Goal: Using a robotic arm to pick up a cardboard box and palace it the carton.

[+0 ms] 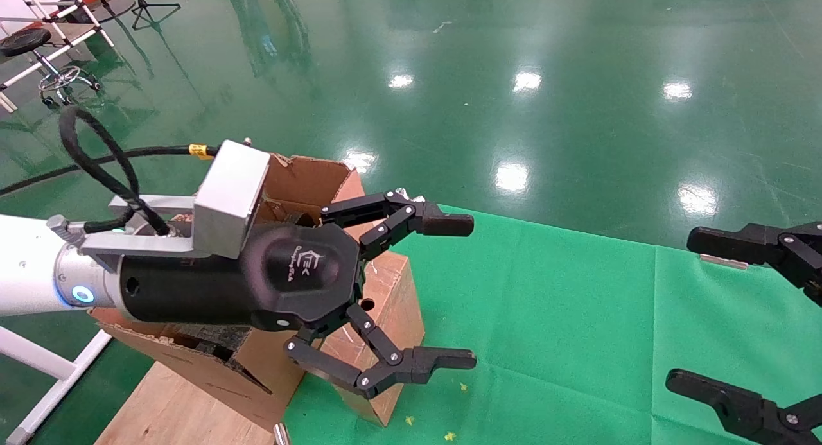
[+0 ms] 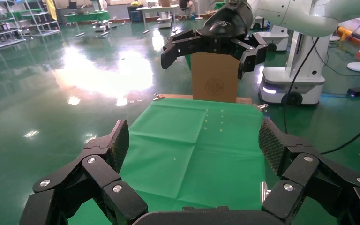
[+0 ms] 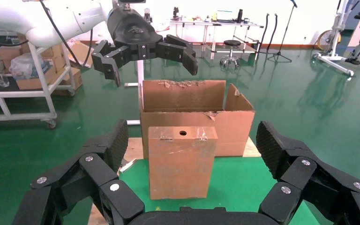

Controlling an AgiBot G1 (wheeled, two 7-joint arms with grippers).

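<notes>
The cardboard box [image 1: 395,304] [image 3: 182,161] stands upright on the green cloth [image 1: 546,304], a small hole in its top. Right behind it is the carton [image 1: 302,175] [image 3: 234,124] with its torn flaps up and black foam [image 1: 209,334] inside. The robotic arm's left gripper [image 1: 472,291] [image 3: 150,70] [image 2: 194,138] hovers open above the box and carton, touching neither and holding nothing. My right gripper [image 1: 681,310] [image 3: 193,140] [image 2: 204,63] is open over the cloth's right side, facing the box from a distance.
The carton rests on a wooden tabletop [image 1: 167,400]. A second brown box [image 2: 214,77] with a round logo stands past the cloth's far end, behind the right gripper. Another robot base [image 2: 290,84] and a trolley with boxes [image 3: 28,79] stand on the green floor.
</notes>
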